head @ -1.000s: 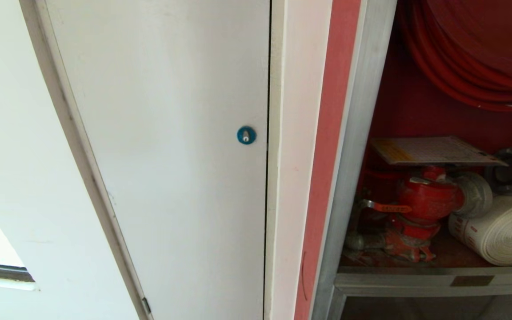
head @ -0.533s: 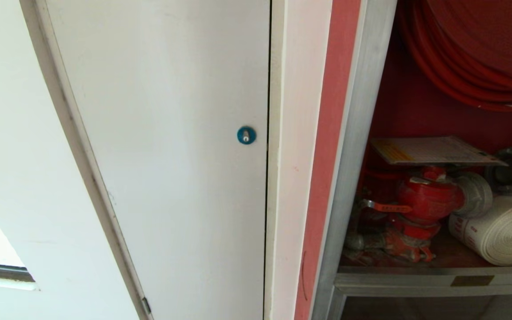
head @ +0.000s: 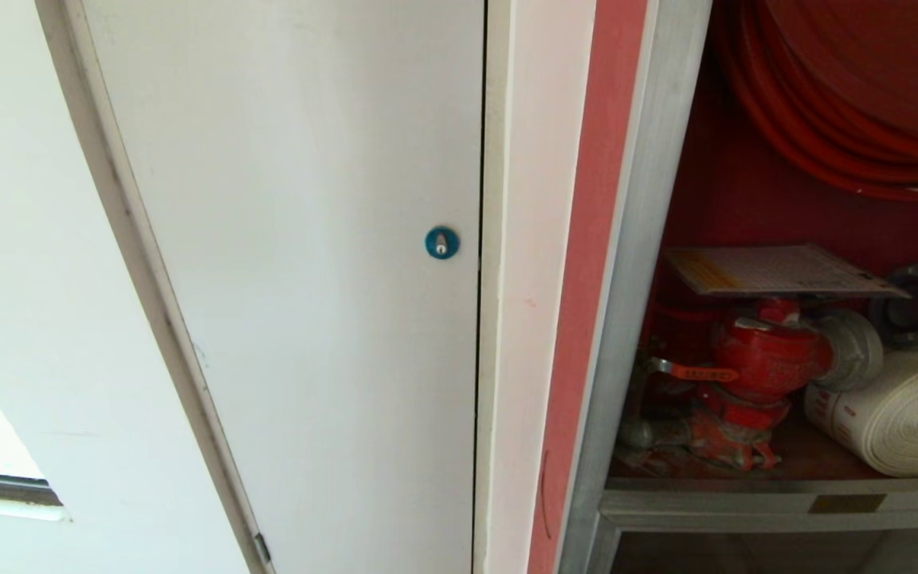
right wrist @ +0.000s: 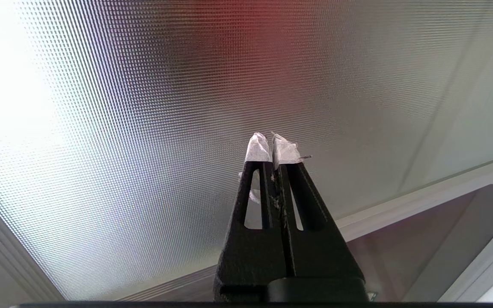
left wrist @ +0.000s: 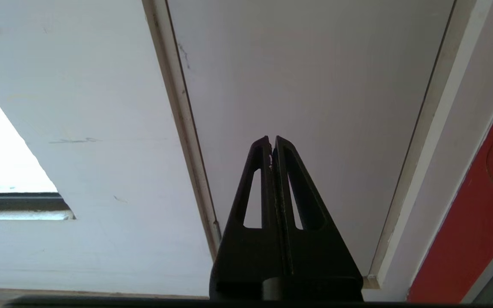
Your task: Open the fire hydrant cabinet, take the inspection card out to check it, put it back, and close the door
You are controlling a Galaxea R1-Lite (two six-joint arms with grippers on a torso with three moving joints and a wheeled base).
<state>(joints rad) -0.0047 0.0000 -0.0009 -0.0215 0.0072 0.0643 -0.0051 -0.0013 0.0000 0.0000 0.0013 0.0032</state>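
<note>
From my head I see the cabinet (head: pixel 650 239) standing open right of a white door (head: pixel 292 279), the card (head: pixel 778 271) lying flat atop the valve (head: pixel 762 359) inside; my left gripper (left wrist: pixel 273 143) is clenched empty before that white door, my right gripper (right wrist: pixel 272 147) clenched empty before ribbed glass (right wrist: pixel 122 149).

Left hand (left wrist: pixel 273 141) black, slotted fingers; right hand (right wrist: pixel 272 143) black with white-taped fingertips.
</note>
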